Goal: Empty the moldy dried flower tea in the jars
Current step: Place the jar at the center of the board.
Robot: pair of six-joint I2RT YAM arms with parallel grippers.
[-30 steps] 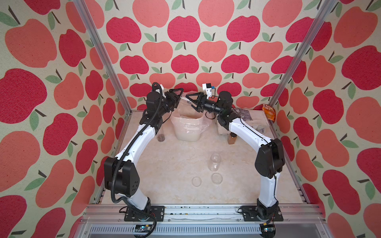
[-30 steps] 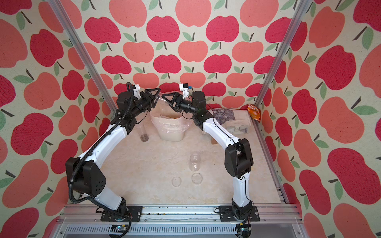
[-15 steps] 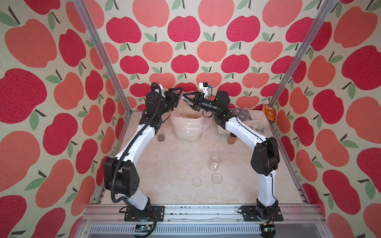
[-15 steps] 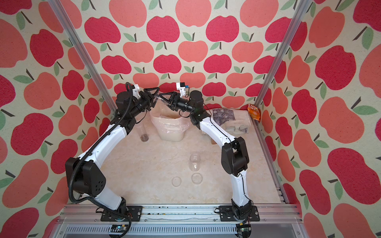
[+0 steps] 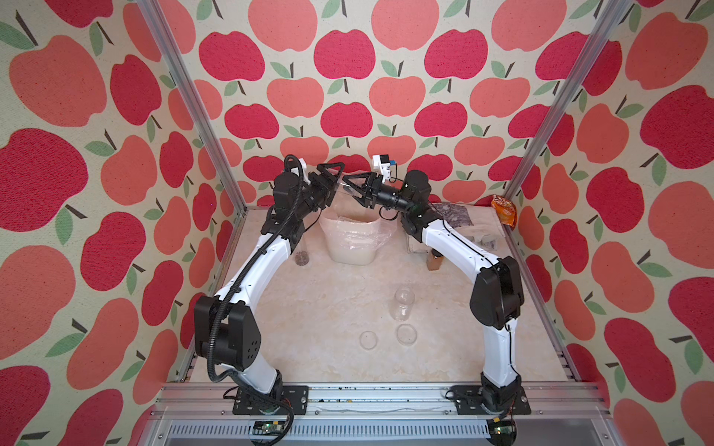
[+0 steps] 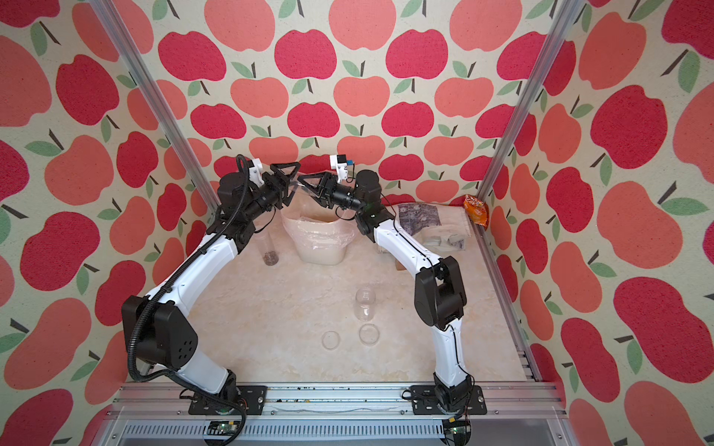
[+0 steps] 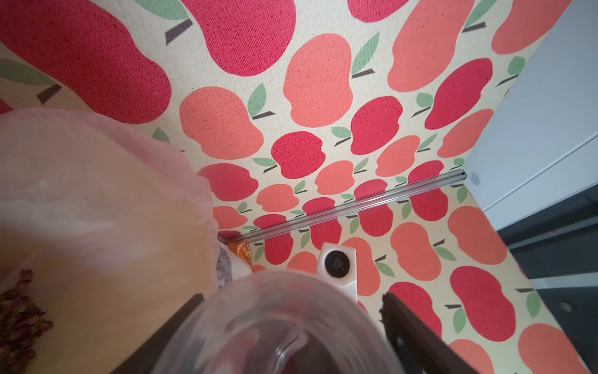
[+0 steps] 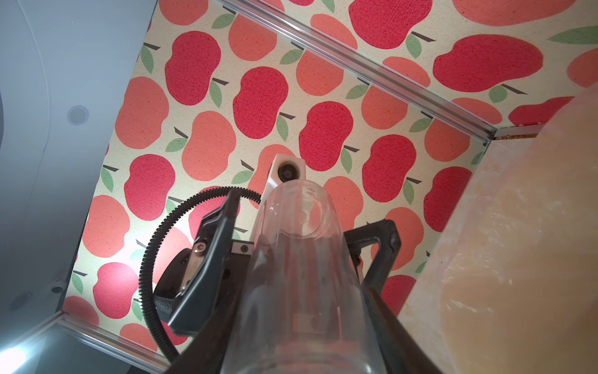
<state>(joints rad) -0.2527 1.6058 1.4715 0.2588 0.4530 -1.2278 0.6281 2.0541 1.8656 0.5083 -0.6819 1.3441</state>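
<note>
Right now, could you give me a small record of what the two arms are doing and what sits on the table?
left gripper: open, jaws apart on either side of the held jar
right gripper: shut on the held jar
held jar: clear, looks empty, raised over the white bin
white bin: plastic-lined, dried flower tea inside
standing jar: beside the bin, dark bits at its bottom
empty jar: on the table, nearer the arm bases
lids: two, flat, by the empty jar

Both arms arched inward, tips facing, left pincer (image 5: pixel 337 184) spread wide, right pincer (image 5: pixel 351 190) clamped
</note>
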